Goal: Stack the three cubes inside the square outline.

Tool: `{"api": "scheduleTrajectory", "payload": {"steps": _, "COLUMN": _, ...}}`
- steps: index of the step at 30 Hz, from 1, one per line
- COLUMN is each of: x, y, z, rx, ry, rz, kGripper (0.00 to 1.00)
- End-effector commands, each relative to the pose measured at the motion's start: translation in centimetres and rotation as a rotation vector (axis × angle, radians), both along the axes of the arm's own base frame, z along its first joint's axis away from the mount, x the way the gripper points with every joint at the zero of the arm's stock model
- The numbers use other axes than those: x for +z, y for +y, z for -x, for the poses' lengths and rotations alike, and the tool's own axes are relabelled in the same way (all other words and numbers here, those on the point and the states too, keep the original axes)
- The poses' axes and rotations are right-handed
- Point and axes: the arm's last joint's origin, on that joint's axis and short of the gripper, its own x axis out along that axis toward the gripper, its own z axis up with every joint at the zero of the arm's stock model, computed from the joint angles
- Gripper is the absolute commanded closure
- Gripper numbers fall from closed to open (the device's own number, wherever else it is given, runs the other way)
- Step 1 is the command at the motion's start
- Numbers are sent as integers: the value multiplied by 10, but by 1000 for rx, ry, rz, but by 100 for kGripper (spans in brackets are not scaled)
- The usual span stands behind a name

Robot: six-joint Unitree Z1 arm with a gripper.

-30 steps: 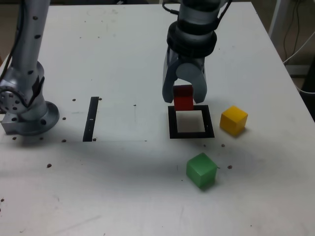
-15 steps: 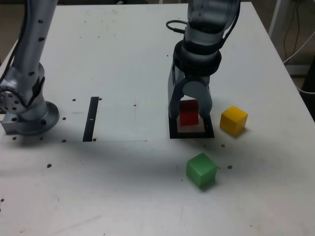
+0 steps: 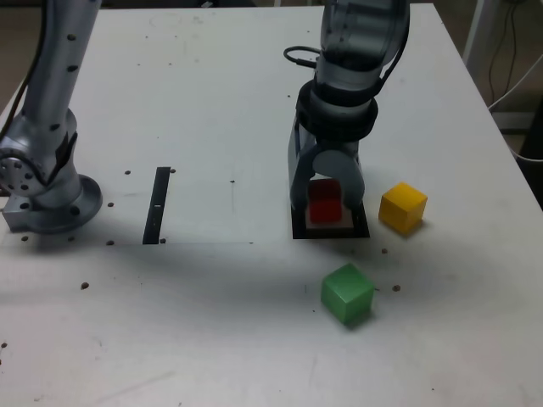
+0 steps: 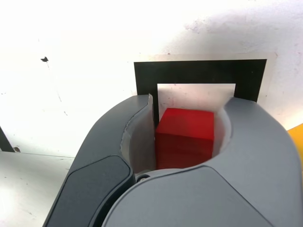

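On the worktop [image 3: 212, 102], the claw [image 3: 326, 202] is clamped on the red cube [image 3: 324, 201], low over the square outline [image 3: 296, 229]. Placing the first cube seems in hand; next, release, then fetch the yellow cube [image 3: 402, 206] or green cube [image 3: 347, 292], both outside.

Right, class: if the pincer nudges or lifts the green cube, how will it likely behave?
The green cube looks solid and flat-faced, so it should slide, not roll. It seems rigid and probably light for its small size. Its smooth, slightly glossy faces might slip unless gripped squarely.
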Motion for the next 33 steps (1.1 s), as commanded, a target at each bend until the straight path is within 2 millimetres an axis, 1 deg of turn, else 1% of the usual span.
{"api": "scheduleTrajectory", "payload": {"steps": 1, "x": -4, "y": 0, "z": -1, "rx": -4, "ry": -1, "rz": 5, "kGripper": 17}}
{"api": "scheduleTrajectory", "payload": {"steps": 7, "x": -6, "y": 0, "z": 1, "rx": -6, "ry": 3, "rz": 6, "kGripper": 6}}
{"api": "scheduleTrajectory", "payload": {"steps": 16, "x": 2, "y": 1, "z": 8, "rx": -7, "ry": -11, "rz": 3, "kGripper": 1}}
{"api": "scheduleTrajectory", "payload": {"steps": 20, "x": 10, "y": 2, "z": 13, "rx": -9, "ry": -25, "rz": -7, "kGripper": 1}}
{"api": "scheduleTrajectory", "payload": {"steps": 33, "x": 49, "y": 5, "z": 30, "rx": -13, "ry": -67, "rz": -37, "kGripper": 0}}
